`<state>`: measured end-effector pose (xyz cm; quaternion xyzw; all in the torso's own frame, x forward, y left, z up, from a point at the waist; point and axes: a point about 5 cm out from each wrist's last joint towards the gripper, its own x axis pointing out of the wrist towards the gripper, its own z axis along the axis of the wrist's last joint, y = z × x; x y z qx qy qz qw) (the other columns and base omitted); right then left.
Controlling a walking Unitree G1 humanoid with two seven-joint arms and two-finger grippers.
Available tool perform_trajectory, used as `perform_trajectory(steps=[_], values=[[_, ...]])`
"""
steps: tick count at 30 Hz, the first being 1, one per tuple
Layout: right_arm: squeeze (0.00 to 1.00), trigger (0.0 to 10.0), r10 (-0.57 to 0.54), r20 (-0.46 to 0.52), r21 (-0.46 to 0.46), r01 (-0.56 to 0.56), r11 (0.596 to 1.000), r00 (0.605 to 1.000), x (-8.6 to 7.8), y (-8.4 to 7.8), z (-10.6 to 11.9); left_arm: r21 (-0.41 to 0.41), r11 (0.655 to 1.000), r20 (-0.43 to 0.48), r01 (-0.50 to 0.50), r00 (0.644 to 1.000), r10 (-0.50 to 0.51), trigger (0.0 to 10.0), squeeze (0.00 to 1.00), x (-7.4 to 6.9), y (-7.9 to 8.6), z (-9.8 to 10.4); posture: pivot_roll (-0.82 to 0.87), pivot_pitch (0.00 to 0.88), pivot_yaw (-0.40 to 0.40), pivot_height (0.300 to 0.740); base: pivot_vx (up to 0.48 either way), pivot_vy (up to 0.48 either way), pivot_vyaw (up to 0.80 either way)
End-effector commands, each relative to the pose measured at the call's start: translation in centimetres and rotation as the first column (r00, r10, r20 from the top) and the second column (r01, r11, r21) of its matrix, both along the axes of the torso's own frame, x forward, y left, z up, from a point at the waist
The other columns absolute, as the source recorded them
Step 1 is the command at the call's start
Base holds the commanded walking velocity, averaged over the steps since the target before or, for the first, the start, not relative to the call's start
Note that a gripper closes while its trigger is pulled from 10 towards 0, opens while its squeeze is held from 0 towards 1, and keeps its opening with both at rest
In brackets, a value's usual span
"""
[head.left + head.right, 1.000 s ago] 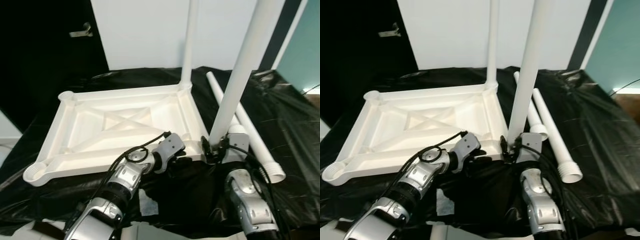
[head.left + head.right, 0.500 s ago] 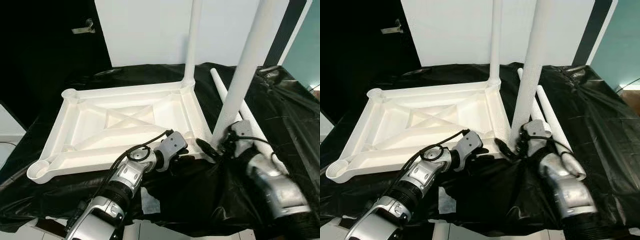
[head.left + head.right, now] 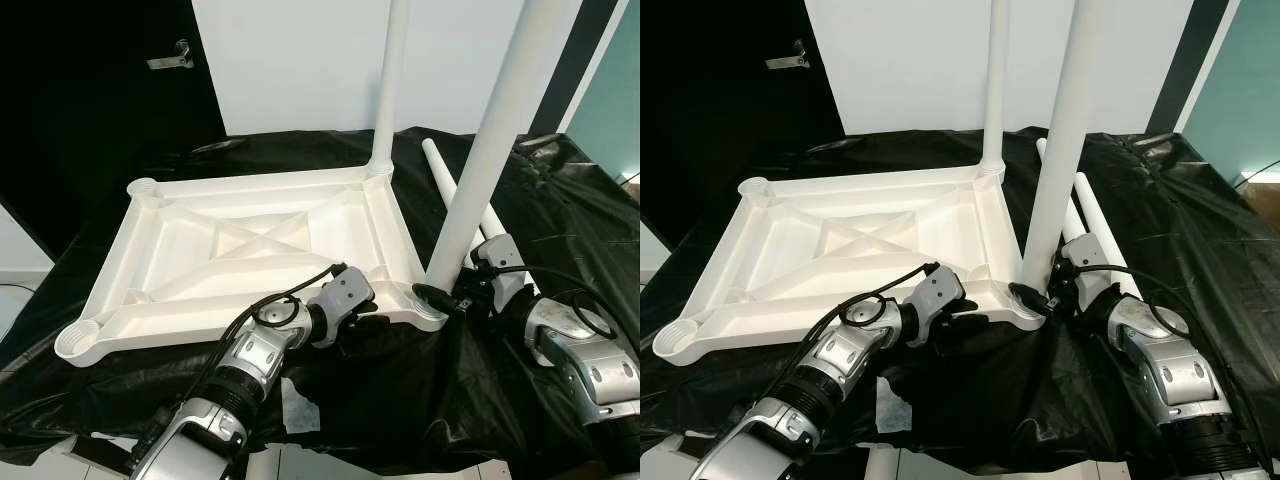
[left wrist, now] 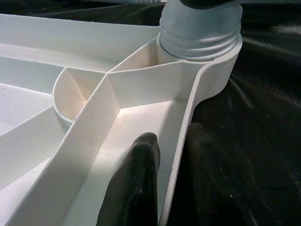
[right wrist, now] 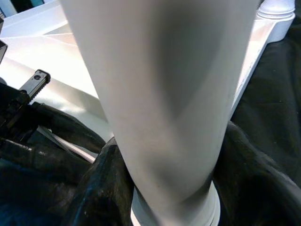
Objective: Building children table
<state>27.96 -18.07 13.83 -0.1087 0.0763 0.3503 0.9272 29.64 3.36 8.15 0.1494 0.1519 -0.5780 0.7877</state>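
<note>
An upside-down white table top (image 3: 108, 265) lies on black cloth. One white leg (image 3: 385, 90) stands upright in the far right corner. A second leg (image 3: 490, 140) stands in the near right corner socket (image 4: 202, 42). My right gripper (image 3: 440, 297) is shut on the base of this leg (image 5: 160, 94), reaching in from the right. Along the near edge, my left gripper (image 3: 363, 312) is shut on the rim (image 4: 181, 117), with one finger (image 4: 141, 165) inside and the other outside. Both left corner sockets (image 3: 75, 343) are open.
Two loose white legs (image 3: 1095, 225) lie on the cloth to the right of the table top, behind my right arm. A white scrap (image 3: 295, 405) lies on the cloth near the front edge. A dark door with a handle (image 3: 175, 55) stands at the back left.
My right arm has swung from in front of the near leg round to its right side, with the gripper staying at the leg's base. The left gripper stays on the rim.
</note>
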Motion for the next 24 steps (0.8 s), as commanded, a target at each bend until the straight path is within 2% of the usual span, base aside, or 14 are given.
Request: perform_trajectory(steps=[1, 2, 3, 4, 5, 6, 8, 9, 12, 19, 20, 21, 22, 24], values=[[0.00, 0.0, 0.030, -0.100, 0.043, -0.026, 0.999, 0.995, -0.7, 2.2, -2.4, 0.114, 0.993, -0.220, 0.037, 0.975, -0.011, 10.0, 0.00, -2.6, 0.9, -4.7, -0.06, 0.000, -0.002, 0.740, 0.000, 0.000, 0.00], [0.00, 0.0, 0.030, -0.100, 0.043, -0.026, 0.999, 0.995, -0.7, 2.2, -2.4, 0.114, 0.993, -0.220, 0.037, 0.975, -0.011, 10.0, 0.00, -2.6, 0.9, -4.7, -0.06, 0.000, -0.002, 0.740, 0.000, 0.000, 0.00], [0.00, 0.0, -0.162, -0.052, 0.110, 0.167, 0.980, 0.985, 0.2, 2.4, -2.5, 0.116, 0.992, -0.218, 0.037, 0.976, -0.011, 10.0, 0.00, -2.5, 0.9, -4.7, -0.06, 0.000, -0.004, 0.740, 0.000, 0.000, 0.00], [0.00, 0.0, -0.477, -0.002, 0.159, 0.471, 0.868, 0.879, 0.2, 2.5, -3.6, 0.124, 0.992, -0.211, 0.035, 0.977, -0.008, 10.0, 0.00, -2.4, 1.0, -4.7, -0.06, 0.000, -0.004, 0.740, 0.000, 0.000, 0.00], [0.00, 0.0, -0.477, -0.002, 0.159, 0.471, 0.868, 0.879, 0.2, 2.5, -3.6, 0.124, 0.992, -0.211, 0.035, 0.977, -0.008, 10.0, 0.00, -2.4, 1.0, -4.7, -0.06, 0.000, -0.004, 0.740, 0.000, 0.000, 0.00], [0.00, 0.0, -0.555, -0.001, 0.173, 0.547, 0.819, 0.832, -0.1, 2.5, -4.0, 0.124, 0.992, -0.210, 0.034, 0.978, -0.007, 10.0, 0.00, -2.4, 1.0, -4.7, -0.05, 0.000, -0.005, 0.740, 0.000, 0.000, 0.00], [0.00, 0.0, -0.555, -0.001, 0.173, 0.547, 0.819, 0.832, -0.1, 2.5, -4.0, 0.124, 0.992, -0.210, 0.034, 0.978, -0.007, 10.0, 0.00, -2.4, 1.0, -4.7, -0.05, 0.000, -0.005, 0.740, 0.000, 0.000, 0.00], [0.00, 0.0, -0.589, -0.003, 0.177, 0.581, 0.795, 0.808, -0.5, 2.9, -4.3, 0.124, 0.992, -0.209, 0.034, 0.978, -0.007, 10.0, 0.00, -2.4, 1.0, -4.6, -0.05, 0.000, -0.003, 0.740, 0.000, 0.000, 0.00], [0.00, 0.0, -0.605, -0.006, 0.183, 0.595, 0.783, 0.797, -0.7, 3.8, -4.6, 0.126, 0.991, -0.211, 0.035, 0.977, -0.007, 10.0, 0.00, -2.5, 1.2, -4.7, -0.05, 0.000, 0.001, 0.740, 0.000, 0.000, 0.00], [0.00, 0.0, -0.591, 0.019, 0.180, 0.579, 0.795, 0.806, -0.1, 4.5, -4.4, 0.137, 0.990, -0.213, 0.041, 0.977, -0.011, 10.0, 0.00, -2.5, 1.3, -4.8, -0.05, 0.000, -0.004, 0.740, 0.000, 0.000, 0.00], [0.00, 6.0, -0.573, 0.030, 0.172, 0.561, 0.810, 0.819, -0.1, 4.7, -4.4, 0.135, 0.990, -0.212, 0.039, 0.977, -0.009, 10.0, 0.00, -2.5, 1.3, -4.8, -0.05, 0.000, -0.006, 0.740, 0.000, 0.000, 0.00], [0.00, 10.0, -0.552, 0.031, 0.171, 0.540, 0.824, 0.833, -0.1, 4.9, -4.4, 0.134, 0.990, -0.210, 0.037, 0.978, -0.008, 10.0, 0.00, -2.4, 1.2, -4.8, -0.05, 0.000, -0.006, 0.740, 0.000, 0.000, 0.00], [1.00, 10.0, -0.553, 0.039, 0.173, 0.540, 0.824, 0.832, -0.1, 5.0, -4.4, 0.132, 0.991, -0.210, 0.036, 0.978, -0.008, 10.0, 0.00, -2.3, 1.2, -4.7, -0.05, 0.000, -0.006, 0.740, 0.000, 0.000, 0.00], [1.00, 10.0, -0.534, 0.055, 0.189, 0.516, 0.836, 0.844, -0.1, 5.0, -4.1, 0.131, 0.991, -0.209, 0.035, 0.978, -0.007, 10.0, 0.00, -2.3, 1.2, -4.7, -0.05, 0.000, -0.006, 0.740, 0.000, 0.000, 0.00]])
